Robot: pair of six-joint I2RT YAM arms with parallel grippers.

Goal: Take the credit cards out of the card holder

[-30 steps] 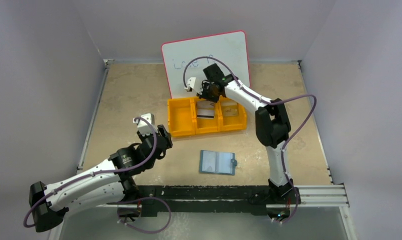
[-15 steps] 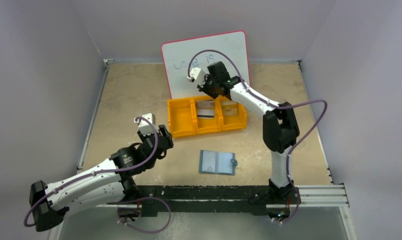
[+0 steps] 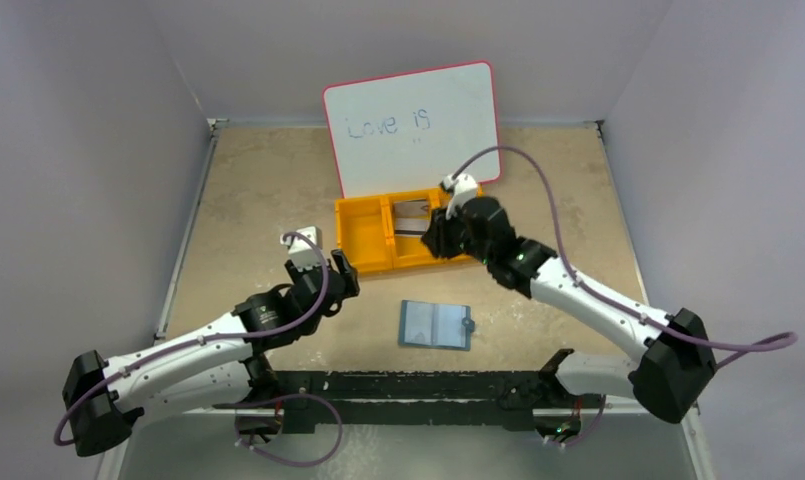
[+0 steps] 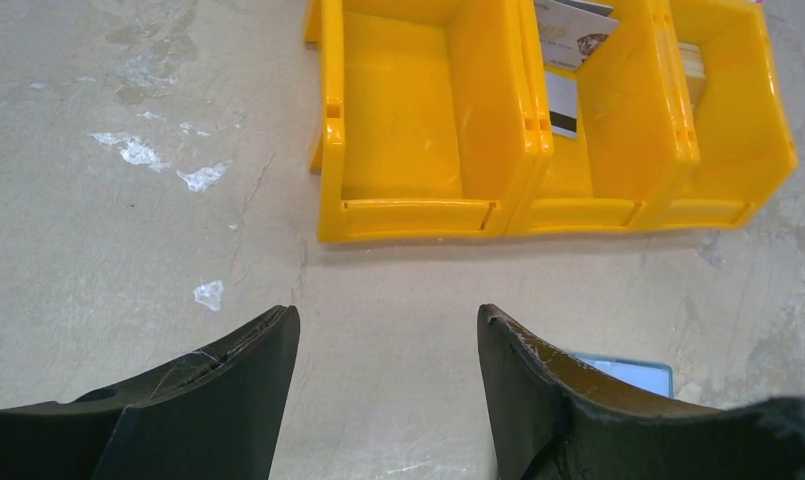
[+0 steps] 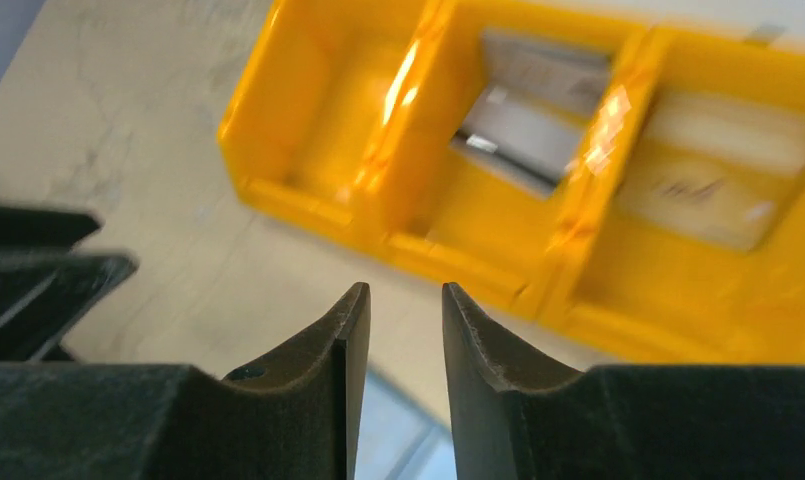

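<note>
The card holder (image 3: 435,324) lies open and flat on the table, its light blue inside up and its tab at the right. A corner of it shows in the left wrist view (image 4: 628,372), and it shows below the fingers in the right wrist view (image 5: 398,440). Greyish cards (image 3: 410,215) lie in the middle compartment of the orange bin (image 3: 363,240); they also show in the wrist views (image 4: 568,60) (image 5: 538,110). A tan card (image 5: 713,180) lies in the right compartment. My right gripper (image 3: 433,240) (image 5: 403,292) hovers at the bin's front edge, empty, jaws a narrow gap apart. My left gripper (image 3: 343,275) (image 4: 385,320) is wide open and empty, left of the card holder.
A pink-rimmed whiteboard (image 3: 413,125) reading "Love is" leans at the back behind the bin. The bin's left compartment (image 4: 398,110) holds nothing. Grey walls close in the table on three sides. The right arm's elbow reaches out to the near right.
My right arm has swung back from above the bin near the whiteboard to the bin's front edge, its elbow dropping low to the right. My left gripper has shifted slightly right.
</note>
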